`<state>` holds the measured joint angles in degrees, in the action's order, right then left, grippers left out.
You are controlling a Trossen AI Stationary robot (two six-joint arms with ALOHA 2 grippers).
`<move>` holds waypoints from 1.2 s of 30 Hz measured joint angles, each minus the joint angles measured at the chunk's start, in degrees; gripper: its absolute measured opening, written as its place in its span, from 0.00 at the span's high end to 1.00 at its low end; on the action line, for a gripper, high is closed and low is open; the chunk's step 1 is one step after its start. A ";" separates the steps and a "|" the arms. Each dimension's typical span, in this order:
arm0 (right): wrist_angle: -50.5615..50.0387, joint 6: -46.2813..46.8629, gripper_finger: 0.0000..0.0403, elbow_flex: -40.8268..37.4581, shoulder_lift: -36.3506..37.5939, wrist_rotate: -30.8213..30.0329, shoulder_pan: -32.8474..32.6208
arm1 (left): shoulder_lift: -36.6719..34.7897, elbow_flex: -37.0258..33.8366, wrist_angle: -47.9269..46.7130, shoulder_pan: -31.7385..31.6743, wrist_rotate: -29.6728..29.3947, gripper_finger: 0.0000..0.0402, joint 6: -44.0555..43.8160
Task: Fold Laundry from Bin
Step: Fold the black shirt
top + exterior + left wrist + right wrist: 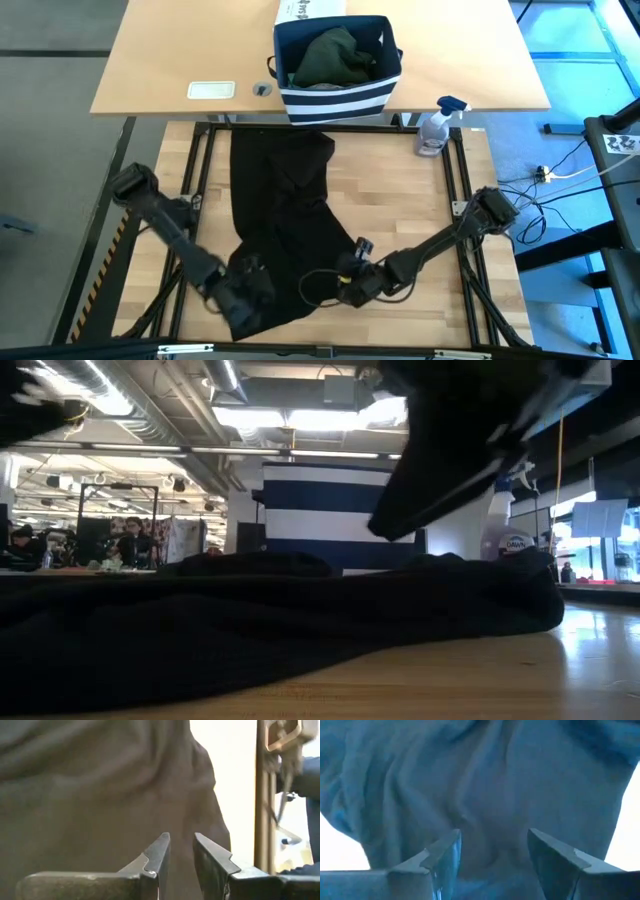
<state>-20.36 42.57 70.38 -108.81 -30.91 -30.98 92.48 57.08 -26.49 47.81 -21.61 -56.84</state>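
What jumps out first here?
A long black garment sprawls down the middle of the wooden table, its far end just short of the striped bin, which holds a dark green garment. Both claws sit at its near end: left claw by the corner, right claw at its edge, fingers apart.

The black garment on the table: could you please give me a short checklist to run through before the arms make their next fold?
1. Black garment out of the bin and on the table: ok.
2. Garment lying flat: not ok, it is creased and bunched at the near end.
3. Left gripper at the cloth, fingers with a narrow gap: ok.
4. Right gripper open over the cloth: ok.
5. Spray bottle clear of the garment: ok.
6. Garment's near edge fully on the table: ok.
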 joint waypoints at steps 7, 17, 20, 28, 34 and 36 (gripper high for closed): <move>3.10 -3.11 0.43 0.01 0.00 0.53 0.78 | 2.77 0.00 -10.74 8.02 3.92 0.80 -14.37; 3.17 -3.57 0.43 0.01 0.00 0.52 0.63 | 3.66 0.00 -16.33 11.36 15.07 0.80 -12.69; 3.17 -3.88 0.43 0.01 0.00 0.47 0.66 | 3.66 0.00 -16.15 11.65 17.31 0.80 -10.99; 3.12 -4.05 0.43 0.01 0.00 -0.04 0.74 | 3.66 0.00 -16.30 10.52 19.38 0.65 -10.41; 3.10 -4.07 0.43 0.01 0.00 -0.03 0.74 | 3.66 0.00 -16.55 9.31 18.07 0.53 -7.39; 3.10 -4.07 0.43 0.01 0.00 -0.07 0.74 | 3.87 0.00 -16.56 9.29 16.92 0.52 -6.29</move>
<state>-17.26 38.50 70.39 -108.81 -30.98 -30.24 96.35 57.08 -43.05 57.10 -4.69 -63.13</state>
